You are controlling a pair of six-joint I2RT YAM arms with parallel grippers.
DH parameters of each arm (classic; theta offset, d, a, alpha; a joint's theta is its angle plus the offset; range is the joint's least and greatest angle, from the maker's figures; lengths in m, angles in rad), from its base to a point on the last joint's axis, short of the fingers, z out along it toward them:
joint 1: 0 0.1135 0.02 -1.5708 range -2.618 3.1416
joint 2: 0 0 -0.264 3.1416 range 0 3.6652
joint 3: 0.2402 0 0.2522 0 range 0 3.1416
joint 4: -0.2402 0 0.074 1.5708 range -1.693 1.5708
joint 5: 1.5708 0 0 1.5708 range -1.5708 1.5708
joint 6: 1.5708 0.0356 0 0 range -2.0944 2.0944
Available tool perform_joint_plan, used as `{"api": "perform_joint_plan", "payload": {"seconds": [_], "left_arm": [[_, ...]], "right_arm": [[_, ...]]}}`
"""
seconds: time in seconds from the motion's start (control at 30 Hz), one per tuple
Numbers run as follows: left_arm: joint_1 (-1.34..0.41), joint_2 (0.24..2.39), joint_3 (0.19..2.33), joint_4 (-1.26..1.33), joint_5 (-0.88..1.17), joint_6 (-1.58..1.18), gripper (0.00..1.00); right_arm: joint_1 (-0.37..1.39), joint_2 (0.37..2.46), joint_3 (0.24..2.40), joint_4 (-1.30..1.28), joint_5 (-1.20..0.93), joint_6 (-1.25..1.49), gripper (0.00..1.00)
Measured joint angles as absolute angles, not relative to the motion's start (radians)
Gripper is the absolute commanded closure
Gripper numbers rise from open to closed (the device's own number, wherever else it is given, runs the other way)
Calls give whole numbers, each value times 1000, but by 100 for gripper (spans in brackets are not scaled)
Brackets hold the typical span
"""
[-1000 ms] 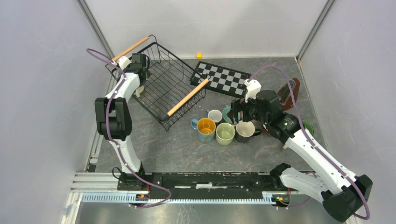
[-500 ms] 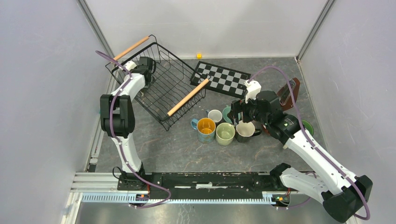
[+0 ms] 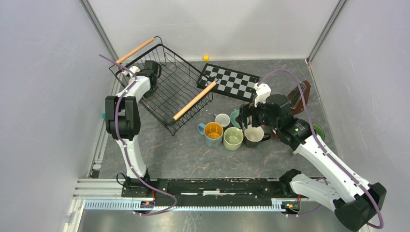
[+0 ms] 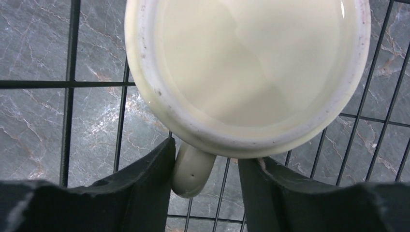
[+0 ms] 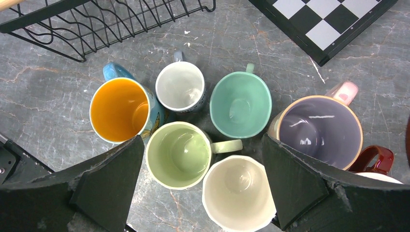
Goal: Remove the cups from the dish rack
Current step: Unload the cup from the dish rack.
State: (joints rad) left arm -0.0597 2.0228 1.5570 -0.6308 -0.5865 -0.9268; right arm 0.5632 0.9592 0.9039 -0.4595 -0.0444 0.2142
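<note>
Far-left corner of the tabletop: dish rack (image 3: 186,72), set at an angle to the table edges. Left gripper (image 3: 151,77) is down inside it, at the side nearest the left edge. In the wrist view, one cream cup (image 4: 246,63) sits upside down on the rack wires. The gripper's fingers (image 4: 145,188) are apart and straddle the cup's handle (image 4: 193,171): one finger touches the handle, the other has a small gap and sits under the edge of the base. Not clamped.

Middle of the tabletop, toward the right edge: a cluster of unloaded cups, all upright and packed close.
- Blue cup with yellow inside (image 5: 119,110)
- White cup (image 5: 180,86)
- Teal cup (image 5: 240,104)
- Light green cup (image 5: 178,154)
- Pale cup (image 5: 239,192), black outside in the top view
- Beige-pink cup (image 5: 320,131)

A dark red handle (image 5: 374,157) shows just beside the beige-pink cup; its cup is mostly cut off.

Right gripper (image 5: 202,142) hangs over the cluster with jaws wide apart, holding nothing.

Checkered board (image 3: 229,82) lies near the far edge, just beside the rack. Brown metronome (image 3: 297,94) is partly hidden behind the right arm. Small yellow block (image 3: 206,58) sits at the far edge.
</note>
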Motion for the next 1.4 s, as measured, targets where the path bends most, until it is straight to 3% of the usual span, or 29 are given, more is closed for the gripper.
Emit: {"api": "perform_joint_plan", "payload": {"seconds": [0.1,0.23,0.27,0.93,1.4], "left_arm": [[-55,2028,1566,-638,-593,-926,63],[-52,2036,1586,-638,-595,-923,96],[-52,2036,1592,-644,-599,-927,97],[-75,2031,1652,-671,-516,-824,98],[-102,1910,1671,-682,-495,-751,98]], "right_arm": [[563,957,902,-459,-44,214,2],[563,957,900,-458,-45,214,2],[563,957,900,-458,-46,214,2],[563,965,900,-456,-48,222,2],[563,972,920,-456,-53,248,2]]}}
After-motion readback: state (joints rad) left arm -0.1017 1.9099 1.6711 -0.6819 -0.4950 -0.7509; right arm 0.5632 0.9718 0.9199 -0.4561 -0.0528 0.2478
